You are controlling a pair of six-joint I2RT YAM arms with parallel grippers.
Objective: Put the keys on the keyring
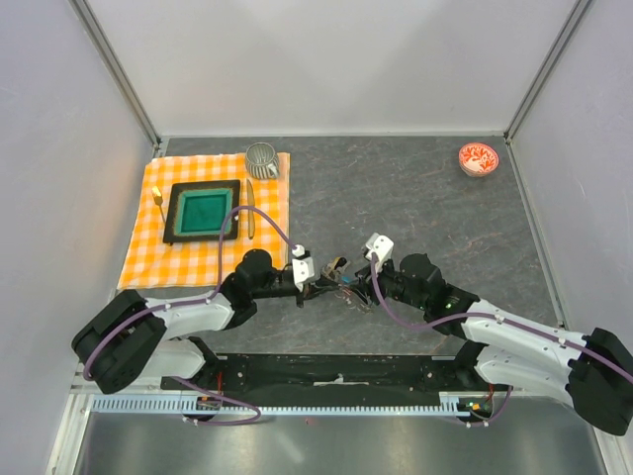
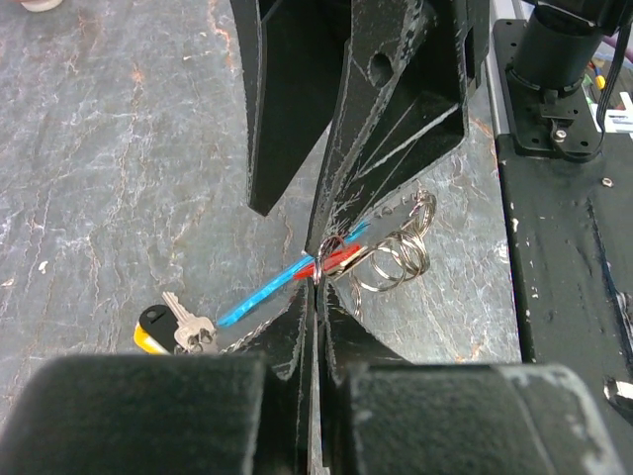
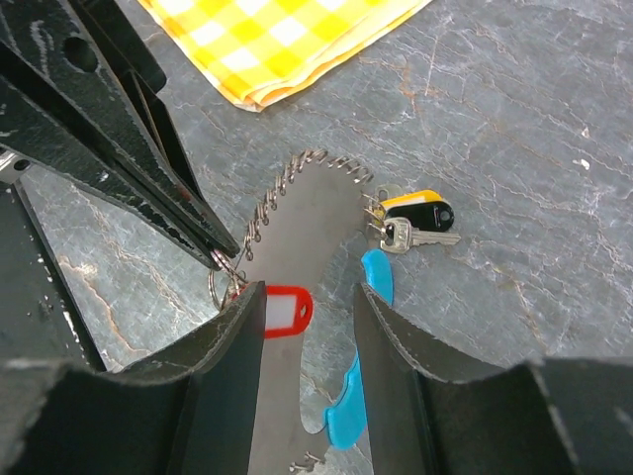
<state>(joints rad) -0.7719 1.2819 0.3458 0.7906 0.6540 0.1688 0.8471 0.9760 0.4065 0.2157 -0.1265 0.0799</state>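
My left gripper (image 2: 316,274) is shut on a silver split ring (image 3: 220,282) that carries a red key tag (image 3: 282,310); more loose rings (image 2: 396,257) hang beside it. My right gripper (image 3: 309,307) is open well above the table, and the red tag lies between its fingers without touching them. The keyring's beaded chain (image 3: 282,188) arcs across the stone top to its curved blue tag (image 3: 366,396). A silver key (image 3: 415,237) with black and yellow tags (image 3: 420,210) lies at the chain's far end. In the top view both grippers (image 1: 341,287) meet at the table's near middle.
An orange checked cloth (image 1: 198,257) at the left holds a black tray with a green dish (image 1: 203,211), a metal mug (image 1: 261,158) and yellow-handled cutlery (image 1: 158,198). A red-and-white bowl (image 1: 479,158) stands at the far right. A corner of the cloth (image 3: 287,40) lies near the grippers.
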